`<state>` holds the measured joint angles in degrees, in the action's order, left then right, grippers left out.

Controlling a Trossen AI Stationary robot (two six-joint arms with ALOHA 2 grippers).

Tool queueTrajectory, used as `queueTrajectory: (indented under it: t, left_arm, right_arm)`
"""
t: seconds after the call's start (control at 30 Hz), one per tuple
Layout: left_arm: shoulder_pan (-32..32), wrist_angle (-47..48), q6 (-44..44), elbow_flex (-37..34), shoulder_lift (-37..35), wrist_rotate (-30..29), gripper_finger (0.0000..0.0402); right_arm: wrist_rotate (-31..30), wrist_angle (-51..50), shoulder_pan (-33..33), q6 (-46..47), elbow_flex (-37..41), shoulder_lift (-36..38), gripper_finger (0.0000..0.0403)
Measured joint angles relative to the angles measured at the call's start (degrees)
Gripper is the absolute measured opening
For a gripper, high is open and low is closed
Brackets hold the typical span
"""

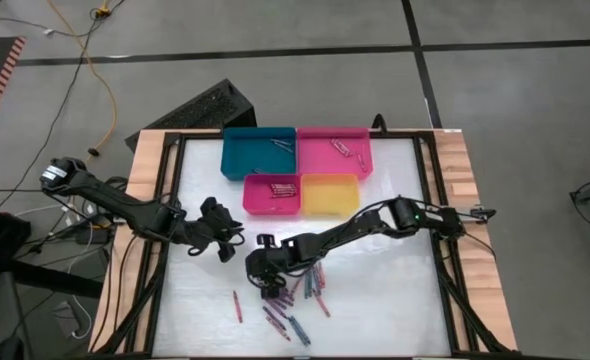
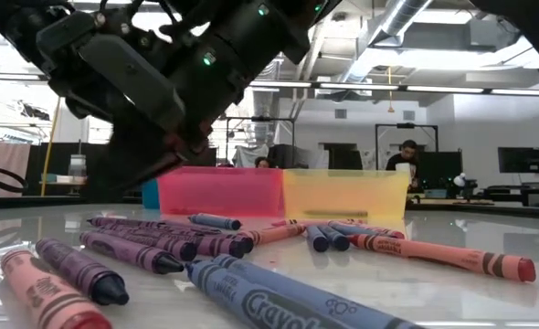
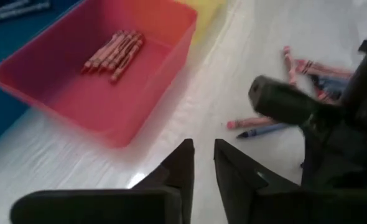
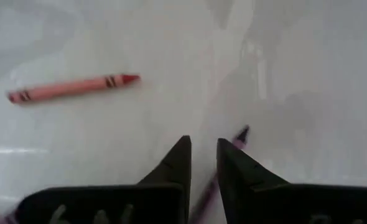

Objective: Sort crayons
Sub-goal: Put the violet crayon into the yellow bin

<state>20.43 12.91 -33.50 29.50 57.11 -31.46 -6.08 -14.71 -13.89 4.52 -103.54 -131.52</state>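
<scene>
Several crayons (image 1: 300, 288), purple, blue and red, lie loose on the white table, near its front edge; the low view shows them lying flat (image 2: 206, 242). My right gripper (image 1: 263, 268) hangs over the left end of this pile. Its fingers (image 4: 203, 149) stand a little apart above a purple crayon (image 4: 241, 134), and a red crayon (image 4: 71, 88) lies farther off. My left gripper (image 1: 230, 240) waits left of it, narrowly open with nothing between its fingers (image 3: 203, 152), in front of the red tray (image 3: 109, 118). That tray holds several red crayons (image 3: 115, 51).
Four trays stand at the table's far middle: teal (image 1: 258, 152), pink (image 1: 333, 150), red (image 1: 272, 195) and yellow (image 1: 330, 195). A single red crayon (image 1: 238, 306) lies apart near the front left. The two grippers are close together. Wooden rails edge the table on the left and right.
</scene>
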Motion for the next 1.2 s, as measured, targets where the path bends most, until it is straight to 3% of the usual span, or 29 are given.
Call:
queueTrajectory:
  t: [0.3,0.8,1.2]
  left_arm:
    - [0.0,0.2,-0.2,0.0,0.1,-0.3,0.0095]
    - [0.0,0.5,-0.2,0.0,0.1,-0.5,0.0098]
    - [0.0,0.5,-0.4,0.0,0.1,-0.4,0.0098]
  right_arm:
    - [1.9,-3.5,1.0,3.6,-1.6,-1.0,0.0074]
    - [1.6,-8.8,1.8,5.5,-1.2,-0.9,0.0072]
    - [1.3,-12.6,2.7,4.4,-1.3,-0.7,0.0005]
